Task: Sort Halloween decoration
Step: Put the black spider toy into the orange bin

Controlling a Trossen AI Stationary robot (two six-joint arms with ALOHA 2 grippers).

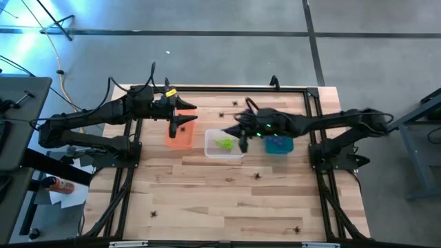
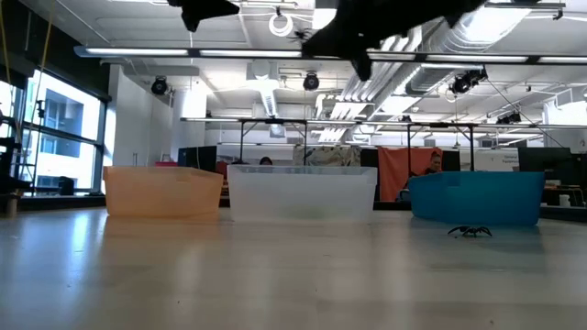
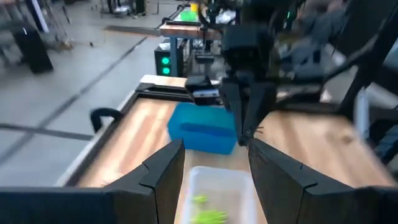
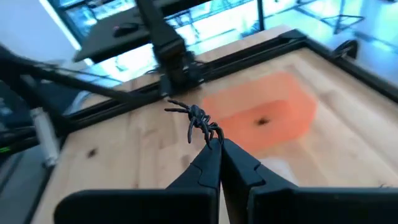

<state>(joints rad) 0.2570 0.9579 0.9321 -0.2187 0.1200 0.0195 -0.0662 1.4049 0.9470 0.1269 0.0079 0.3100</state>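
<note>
your right tool (image 4: 214, 144): clenched on a black spider (image 4: 196, 121), raised above the clear bin (image 1: 224, 144) at counter centre. your left tool (image 1: 180, 124): released, holding nothing, above the orange bin (image 1: 180, 138) at 9 o'clock of the clear bin. teal bin (image 1: 279, 144) at 3 o'clock. green spiders (image 1: 223, 143) lie in the clear bin. a loose black spider (image 1: 257, 176) lies on the counter (image 1: 227, 200) near 5 o'clock.

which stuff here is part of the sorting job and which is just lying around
Part of the job:
black spider, pinched in the right gripper's shut fingers
green spiders in the clear bin
orange bin
teal bin
loose spider on the table

Lying about:
orange bottle beside the table
</note>
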